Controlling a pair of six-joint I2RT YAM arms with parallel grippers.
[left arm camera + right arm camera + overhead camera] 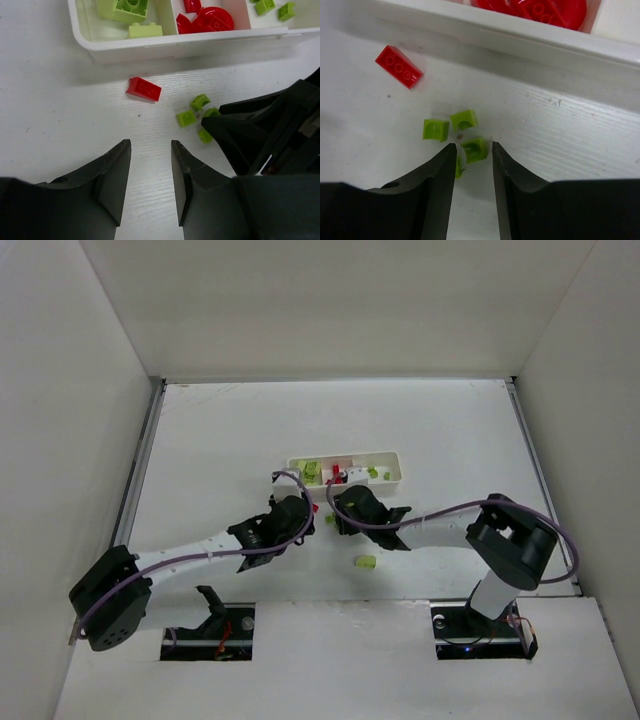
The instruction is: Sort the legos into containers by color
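White links (190,558); purple cables (440,512); black left tool (151,145), right tool (474,146).

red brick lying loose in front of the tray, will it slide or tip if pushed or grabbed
The red brick looks like hard, rigid plastic, so it probably won't flex in a grip. Lying low and flat on the table, it would likely slide or spin under a push, not tip.

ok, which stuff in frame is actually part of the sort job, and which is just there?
Job:
- white tray
- loose red brick
- green bricks beside it
- stray green brick near the right arm
- left gripper, right gripper

Just there:
- purple cables
- table
- enclosure walls
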